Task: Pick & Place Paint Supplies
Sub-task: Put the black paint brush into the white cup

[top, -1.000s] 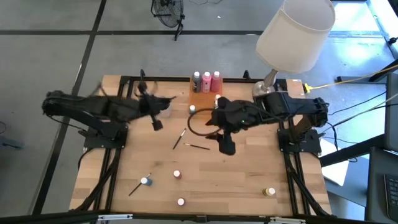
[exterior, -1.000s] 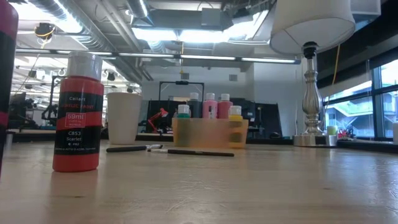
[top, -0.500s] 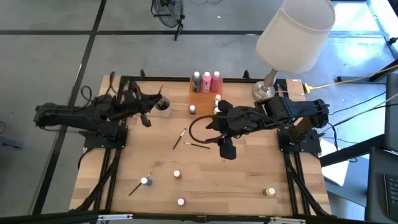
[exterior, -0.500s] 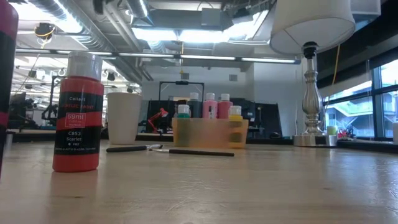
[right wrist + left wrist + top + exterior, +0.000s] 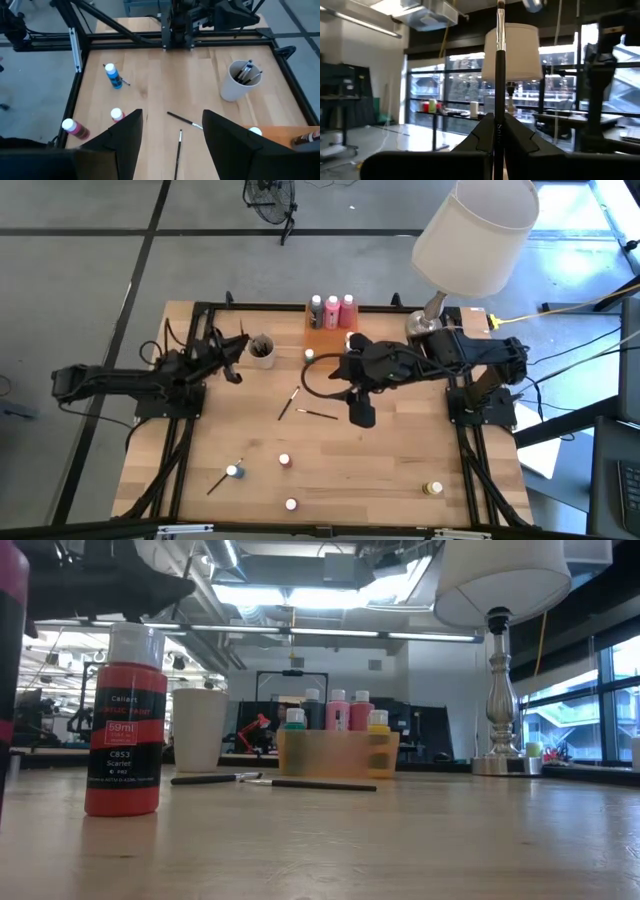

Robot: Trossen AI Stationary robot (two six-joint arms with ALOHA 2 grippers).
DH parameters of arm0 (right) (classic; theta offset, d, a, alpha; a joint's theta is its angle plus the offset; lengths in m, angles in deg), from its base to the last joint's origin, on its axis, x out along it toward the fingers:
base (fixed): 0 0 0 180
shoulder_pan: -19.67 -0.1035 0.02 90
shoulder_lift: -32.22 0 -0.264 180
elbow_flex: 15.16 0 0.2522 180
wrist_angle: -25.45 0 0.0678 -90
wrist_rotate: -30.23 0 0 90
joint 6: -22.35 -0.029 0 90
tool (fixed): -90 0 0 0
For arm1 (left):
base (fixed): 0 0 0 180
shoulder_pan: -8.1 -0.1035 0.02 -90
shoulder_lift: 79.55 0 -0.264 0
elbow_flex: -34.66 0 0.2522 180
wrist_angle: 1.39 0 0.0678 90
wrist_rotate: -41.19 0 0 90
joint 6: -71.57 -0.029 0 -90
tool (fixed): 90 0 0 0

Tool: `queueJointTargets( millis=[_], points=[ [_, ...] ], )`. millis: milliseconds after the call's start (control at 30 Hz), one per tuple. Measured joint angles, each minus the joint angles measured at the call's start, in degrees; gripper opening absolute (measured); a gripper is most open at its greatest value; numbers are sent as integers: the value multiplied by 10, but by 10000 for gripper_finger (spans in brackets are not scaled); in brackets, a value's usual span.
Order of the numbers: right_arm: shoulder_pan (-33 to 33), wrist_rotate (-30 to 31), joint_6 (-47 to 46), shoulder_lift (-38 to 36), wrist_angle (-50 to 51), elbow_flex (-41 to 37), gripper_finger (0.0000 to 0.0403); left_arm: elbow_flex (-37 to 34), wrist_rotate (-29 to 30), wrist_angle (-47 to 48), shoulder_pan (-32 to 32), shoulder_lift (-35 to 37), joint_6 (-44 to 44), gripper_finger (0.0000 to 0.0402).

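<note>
**Brush gripped on the left, right fingers spread over the table middle**

Paintbrush (image 5: 499,75) stands upright between the left gripper's (image 5: 496,131) fingers, which are pinched together on its dark handle; in the high view that gripper (image 5: 228,350) sits toward ten o'clock on the table (image 5: 400,470), just beside the cup (image 5: 262,350), which holds several brushes (image 5: 246,71). The right gripper (image 5: 361,412) hangs over the table's middle with its fingers (image 5: 125,135) apart and nothing between them. Below it two loose brushes lie flat on the wood: one (image 5: 289,402) slanted, the other (image 5: 320,416) close by at its three o'clock side.

At twelve o'clock the orange tray (image 5: 322,340) carries three squeeze bottles (image 5: 332,311) standing in a row, with small white-capped pots at its three o'clock edge. Another white-capped pot (image 5: 309,355) stands near the tray's seven o'clock corner. Toward six o'clock stand a blue pot (image 5: 233,471) touching a third loose brush (image 5: 216,483), a red pot (image 5: 285,461) and a pink pot (image 5: 291,504); a yellow pot (image 5: 433,489) stands alone at four o'clock. A lamp (image 5: 470,240) rises from the one o'clock corner.
</note>
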Motion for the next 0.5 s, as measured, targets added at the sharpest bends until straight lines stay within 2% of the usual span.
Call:
queueJointTargets(
  millis=[233, 333, 500],
  points=[
    [16, -15, 0, 0, -4, 0, 208, -4, -50, -13, -71, -26, 48, 12],
    [17, -17, 0, 0, 0, 0, 208, -4, -52, -21, -89, -43, 74, 12],
    [19, -17, 11, 0, 0, 0, 208, -4, -58, -90, -107, -94, 82, 12]
  ],
)
